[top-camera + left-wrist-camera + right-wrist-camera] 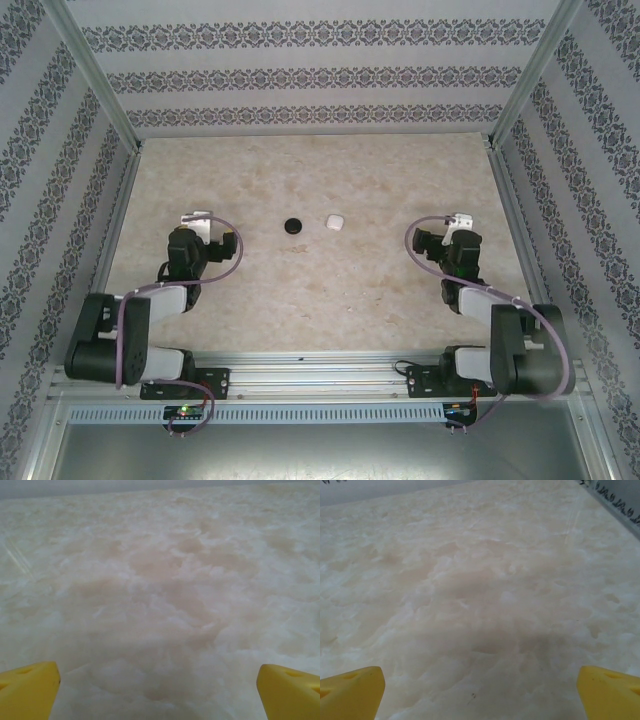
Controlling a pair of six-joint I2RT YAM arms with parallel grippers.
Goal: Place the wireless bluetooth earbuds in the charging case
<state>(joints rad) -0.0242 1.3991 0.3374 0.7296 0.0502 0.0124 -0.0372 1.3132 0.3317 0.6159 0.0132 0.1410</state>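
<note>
**A:** Entry one, the table?

**B:** We log a pale marbled top. Patterned walls box it in on the left, far and right sides, and a metal rail runs along the near edge, where both arm bases are bolted.

**A:** Entry two, the charging case?

**B:** We list it as small, white and rounded, lying flat on the table near the middle and slightly right of centre. It is closed, as far as we can tell. A small dark round object lies near it on the left, apart from it. It is too small for us to identify.

**A:** Entry three, the left gripper?

**B:** It sits left of the dark object, well apart from it and short of the left wall. In its wrist view the yellow fingers stand at opposite lower corners, spread wide and holding nothing. Marbled surface runs from them to the far wall.

**A:** Entry four, the right gripper?

**B:** It sits right of the case, well apart from it and nearer the right wall. Its yellow fingers are likewise spread wide with nothing between them. In that wrist view the foot of the right wall crosses the upper right corner.

**A:** And the room between them?

**B:** We record the case and the dark object between the two grippers, with bare tabletop on either side of the pair and towards the near rail.
</note>
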